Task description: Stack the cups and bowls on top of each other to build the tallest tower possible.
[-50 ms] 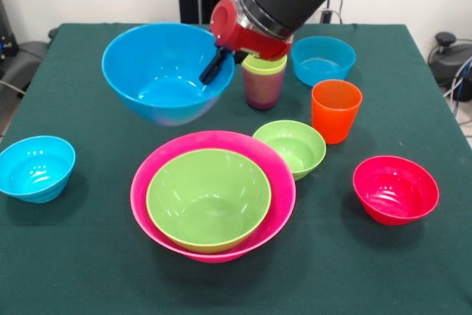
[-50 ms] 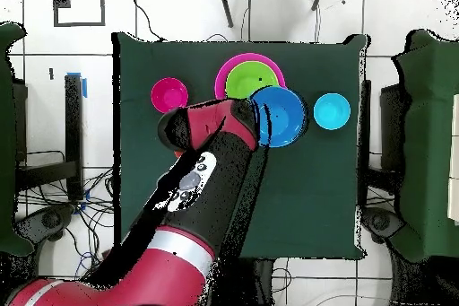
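Two views split the scene between them; the front one lays out nearly every piece, the overhead one loses several under the arm. In the front view the gripper (image 1: 212, 66) reaches over the rim of the large blue bowl (image 1: 166, 71), which hangs tilted above the green tablecloth (image 1: 74, 256) with its mouth turned toward the camera; one dark finger (image 1: 214, 66) lies inside the wall at the rim, the other is hidden behind it, so the jaws appear clamped on that rim. Just below sits the huge pink bowl (image 1: 151, 182) with the large green bowl (image 1: 209, 198) nested inside it; the small green bowl (image 1: 291, 147) touches the pink rim at its right. Behind it a lime green cup (image 1: 264, 64) sits inside the purple cup (image 1: 262, 90), partly covered by the wrist; the orange cup (image 1: 335, 111) stands upright just beside them; a small light-blue bowl (image 1: 323, 59) lies farther back, another (image 1: 35, 167) alone at the left edge, and the small red bowl (image 1: 395, 189) at the right. From overhead the arm (image 2: 179, 231) hides the cups, the small green bowl and the far light-blue bowl; this view shows the blue bowl overlapping one edge of the pink-and-green pile, with one light-blue bowl beyond it and the red bowl on the pile's other side.
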### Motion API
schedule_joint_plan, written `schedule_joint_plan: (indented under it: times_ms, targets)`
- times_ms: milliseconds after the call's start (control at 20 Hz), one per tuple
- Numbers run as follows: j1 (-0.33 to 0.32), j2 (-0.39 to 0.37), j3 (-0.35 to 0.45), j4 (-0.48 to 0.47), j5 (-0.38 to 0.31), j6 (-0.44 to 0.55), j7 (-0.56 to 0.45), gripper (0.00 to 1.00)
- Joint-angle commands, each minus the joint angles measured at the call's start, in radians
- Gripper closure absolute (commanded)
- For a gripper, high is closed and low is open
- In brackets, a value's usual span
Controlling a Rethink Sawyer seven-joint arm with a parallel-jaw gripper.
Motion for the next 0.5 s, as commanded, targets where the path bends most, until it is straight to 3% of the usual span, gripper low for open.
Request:
schedule_joint_plan:
  times_ms: [50, 200, 500]
  targets:
    - [-0.02, 0.094, 0.15, -0.085, 0.022, -0.115, 0.161, 1.0]
    - [-0.018, 0.103, 0.163, -0.087, 0.025, -0.17, 0.17, 1.0]
    - [-0.016, 0.085, 0.157, -0.096, 0.05, -0.133, 0.16, 1.0]
